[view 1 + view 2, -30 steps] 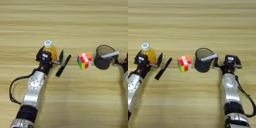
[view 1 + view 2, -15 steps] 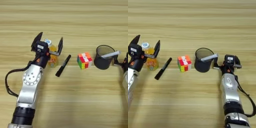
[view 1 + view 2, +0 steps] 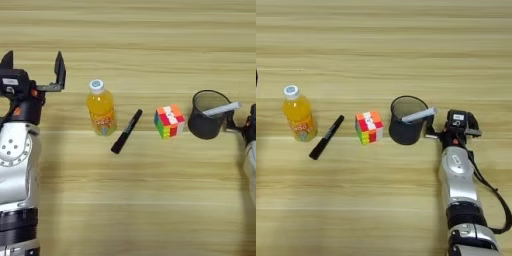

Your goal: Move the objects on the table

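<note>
With fingers spread wide and empty, left gripper [image 3: 33, 67] sits apart from upright juice bottle [image 3: 101, 108]. L→R on table [image 3: 150, 30]: black marker [image 3: 126, 131], cube [image 3: 169, 121], pen cup [image 3: 206, 115] w/ white marker [image 3: 221, 109]. Right gripper [image 3: 458, 125] beside cup; fingers open.

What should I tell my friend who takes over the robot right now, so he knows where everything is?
Left gripper: open, holding nothing, off to the left of the orange-juice bottle, clear of it.
Right gripper: close beside the right side of the black mesh pen cup; open, not gripping the cup.
On the table, left to right: bottle standing upright, black marker lying flat, puzzle cube, pen cup with the white marker leaning in it.
Done: bottle stands free; white marker is in the cup.
Left: black marker and cube lie untouched in the middle.
</note>
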